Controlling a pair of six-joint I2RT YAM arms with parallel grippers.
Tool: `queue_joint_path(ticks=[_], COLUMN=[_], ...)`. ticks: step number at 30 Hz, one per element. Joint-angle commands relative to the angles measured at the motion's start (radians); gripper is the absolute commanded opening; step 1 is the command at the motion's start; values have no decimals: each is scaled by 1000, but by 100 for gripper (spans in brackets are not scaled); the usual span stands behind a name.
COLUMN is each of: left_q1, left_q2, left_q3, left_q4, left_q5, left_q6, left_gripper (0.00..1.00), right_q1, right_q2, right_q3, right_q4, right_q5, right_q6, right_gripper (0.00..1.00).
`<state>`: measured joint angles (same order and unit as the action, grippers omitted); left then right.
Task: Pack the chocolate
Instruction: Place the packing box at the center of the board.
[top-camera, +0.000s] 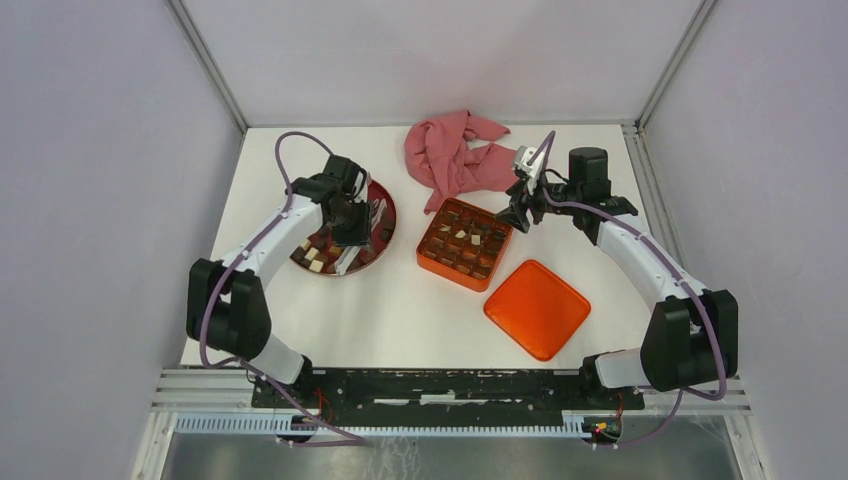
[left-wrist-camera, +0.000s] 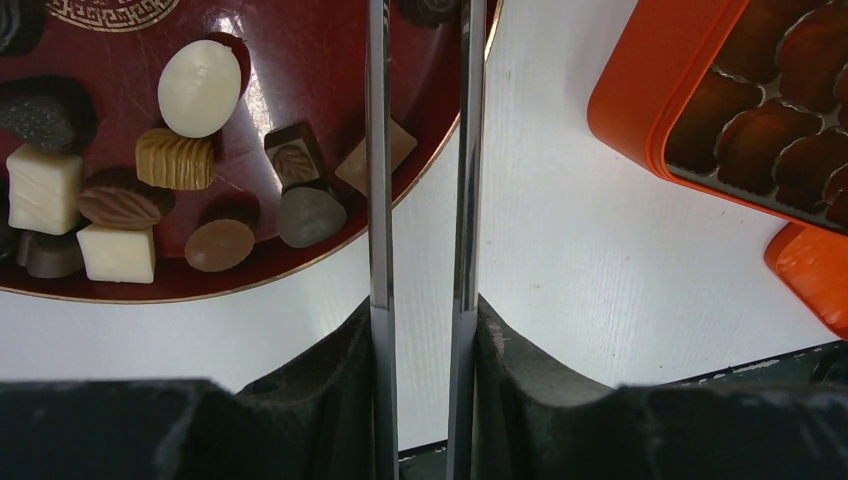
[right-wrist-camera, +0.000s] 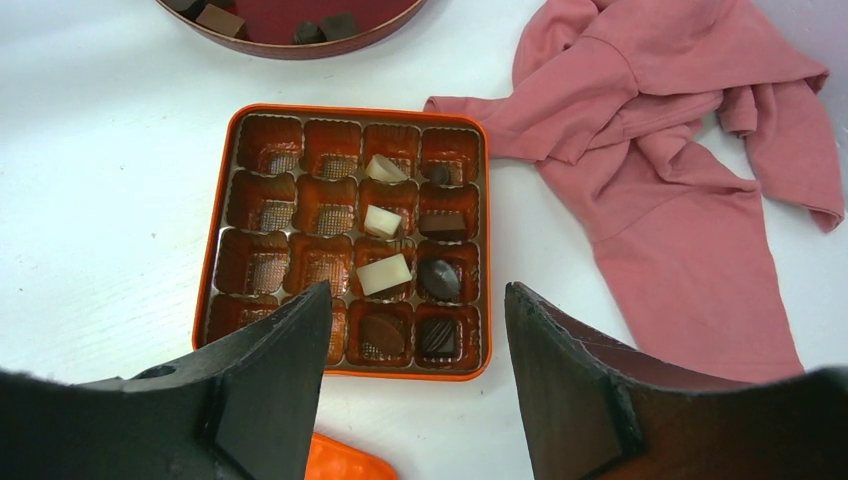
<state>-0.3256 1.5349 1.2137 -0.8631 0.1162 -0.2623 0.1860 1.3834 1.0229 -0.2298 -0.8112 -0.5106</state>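
Left gripper (left-wrist-camera: 421, 40) is down over the round dark-red plate (left-wrist-camera: 300, 60). Its two thin metal fingers (left-wrist-camera: 378, 200) are drawn to a slim gap, and a dark piece sits right at the tips, at the 12 o'clock edge of the left wrist view; pinched or merely lying there, I cannot tell. Most of the chocolate (left-wrist-camera: 175, 160) lies loose on that plate, at 9 o'clock from the fingers. There's a white oval with its long axis running 7 to 1 o'clock, a ribbed tan bar lying 9 to 3, a brown leaf shape below it also about 9 to 3, and white cubes alongside (a mixed bunch: dark, tan and cream). Over to the orange tin (right-wrist-camera: 350, 109), standing on the white table (top-camera: 400, 310) at 3 o'clock from the plate in the top view. Eight pieces are in, all in the two columns on its 3 o'clock side in the right wrist view: three cream and one brown in one column, four dark in the other. The lowest cream bar points 8 to 2 o'clock; the dark oval next to it leans roughly 10 to 4. Right gripper (right-wrist-camera: 415, 295) hovers by the tin's far right corner, jaws spread wide, nothing between them. The orange lid (top-camera: 537, 308) lies at 5 o'clock from the tin, and the pink cloth (top-camera: 455, 155) is at 12, just beside its corner.
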Motion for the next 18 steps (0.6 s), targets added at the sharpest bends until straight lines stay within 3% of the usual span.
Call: queue_joint_path(ticks=[1, 18], left_q1=[7, 8], left_q2=[42, 110], left_q3=[64, 107], left_q4=[-18, -47], left_q5=[15, 46], left_q6=[82, 110], left_gripper=[39, 41], right_q1=[-3, -12], right_q2=[1, 39], right_q3=[3, 11], right_q4=[31, 8], right_q5=[-51, -55], right_q6=[-4, -24], right_gripper=[69, 69])
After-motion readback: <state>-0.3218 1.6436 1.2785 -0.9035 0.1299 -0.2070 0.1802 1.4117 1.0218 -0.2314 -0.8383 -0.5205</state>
